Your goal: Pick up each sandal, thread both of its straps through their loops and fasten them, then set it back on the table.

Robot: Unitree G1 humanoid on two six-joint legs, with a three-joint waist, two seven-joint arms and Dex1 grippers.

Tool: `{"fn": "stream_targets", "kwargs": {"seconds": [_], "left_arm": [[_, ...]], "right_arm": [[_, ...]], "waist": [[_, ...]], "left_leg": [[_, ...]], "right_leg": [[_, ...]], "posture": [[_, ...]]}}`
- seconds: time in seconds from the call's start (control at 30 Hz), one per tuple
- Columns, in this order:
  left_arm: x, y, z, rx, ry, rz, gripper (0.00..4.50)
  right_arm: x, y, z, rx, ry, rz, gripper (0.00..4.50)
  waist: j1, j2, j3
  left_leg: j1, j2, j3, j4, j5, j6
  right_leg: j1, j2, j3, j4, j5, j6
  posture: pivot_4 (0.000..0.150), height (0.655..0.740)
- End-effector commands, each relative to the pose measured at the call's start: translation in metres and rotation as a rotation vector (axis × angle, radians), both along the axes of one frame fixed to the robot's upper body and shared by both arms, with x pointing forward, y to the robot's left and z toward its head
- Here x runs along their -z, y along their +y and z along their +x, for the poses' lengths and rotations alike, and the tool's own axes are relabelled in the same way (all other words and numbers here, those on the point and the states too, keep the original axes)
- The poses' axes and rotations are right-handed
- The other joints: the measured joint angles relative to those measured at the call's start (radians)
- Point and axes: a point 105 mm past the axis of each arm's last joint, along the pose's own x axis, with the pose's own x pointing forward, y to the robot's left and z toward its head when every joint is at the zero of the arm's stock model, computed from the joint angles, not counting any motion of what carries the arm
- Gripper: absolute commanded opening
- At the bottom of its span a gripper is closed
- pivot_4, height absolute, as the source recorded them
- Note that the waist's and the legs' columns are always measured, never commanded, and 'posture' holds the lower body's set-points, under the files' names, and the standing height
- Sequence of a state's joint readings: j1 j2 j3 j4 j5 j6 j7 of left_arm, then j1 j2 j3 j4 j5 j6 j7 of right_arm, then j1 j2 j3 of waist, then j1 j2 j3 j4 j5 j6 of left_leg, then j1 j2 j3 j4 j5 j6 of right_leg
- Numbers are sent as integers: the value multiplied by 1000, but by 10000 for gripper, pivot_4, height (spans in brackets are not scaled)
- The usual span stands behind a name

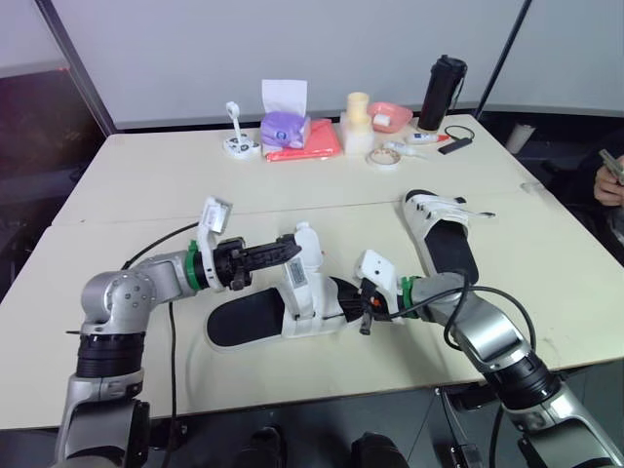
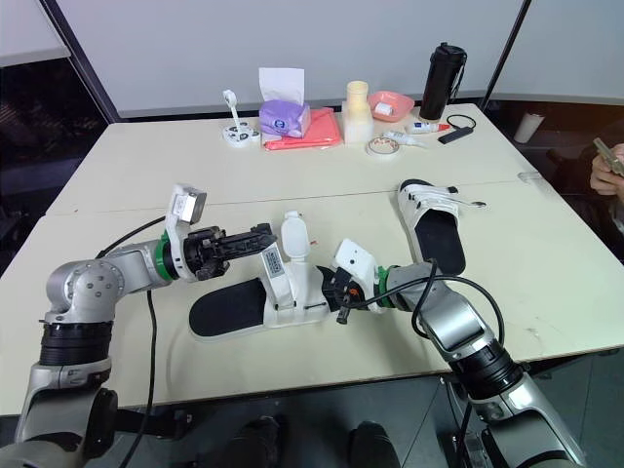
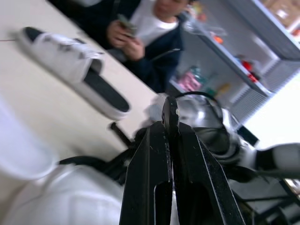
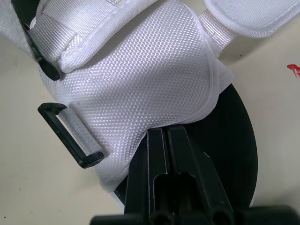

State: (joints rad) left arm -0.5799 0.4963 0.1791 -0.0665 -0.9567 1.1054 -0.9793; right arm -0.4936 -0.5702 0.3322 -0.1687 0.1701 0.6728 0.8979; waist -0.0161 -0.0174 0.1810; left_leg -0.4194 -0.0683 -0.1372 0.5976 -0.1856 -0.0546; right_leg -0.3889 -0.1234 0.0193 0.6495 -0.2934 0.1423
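Observation:
The near sandal (image 1: 278,314), white upper on a black sole, lies at the table's front. One white strap (image 1: 305,240) stands up from it. My left gripper (image 1: 295,253) is well above the upper beside that strap; its fingers (image 3: 169,140) are pressed together with nothing visible between them. My right gripper (image 1: 365,310) is at the sandal's other end, shut on the edge of the white mesh upper (image 4: 140,79). A black loop (image 4: 70,136) hangs free at the upper's side. The second sandal (image 1: 444,234) lies flat farther right.
Along the table's far edge stand a purple tissue box (image 1: 284,127), a red cloth (image 1: 310,144), a cream cylinder (image 1: 358,119), a pink bowl (image 1: 390,115), a tape roll (image 1: 382,157) and a black bottle (image 1: 442,93). A person's hand (image 1: 610,181) shows at the right.

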Motion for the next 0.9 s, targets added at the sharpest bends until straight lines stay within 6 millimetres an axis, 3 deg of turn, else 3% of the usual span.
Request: {"fn": "stream_targets", "kwargs": {"seconds": [0.03,0.47,0.9], "left_arm": [[-19,1,-3,6,-85,-33,638],[-25,6,21,-66,-120,-47,638],[7,7,50,-104,-61,12,638]], "right_arm": [[13,-8,-1,36,39,-41,0],[14,-7,-3,32,42,-43,0],[16,-6,-10,9,48,-57,0]], "waist": [[0,0,0],[3,0,0],[4,0,0]], "left_leg": [[0,0,0,0,0,0],[0,0,0,0,0,0],[0,0,0,0,0,0]], "right_leg": [[0,0,0,0,0,0],[0,0,0,0,0,0],[0,0,0,-1,0,0]], "posture": [[1500,7400],[1500,7400],[1500,7400]]}}
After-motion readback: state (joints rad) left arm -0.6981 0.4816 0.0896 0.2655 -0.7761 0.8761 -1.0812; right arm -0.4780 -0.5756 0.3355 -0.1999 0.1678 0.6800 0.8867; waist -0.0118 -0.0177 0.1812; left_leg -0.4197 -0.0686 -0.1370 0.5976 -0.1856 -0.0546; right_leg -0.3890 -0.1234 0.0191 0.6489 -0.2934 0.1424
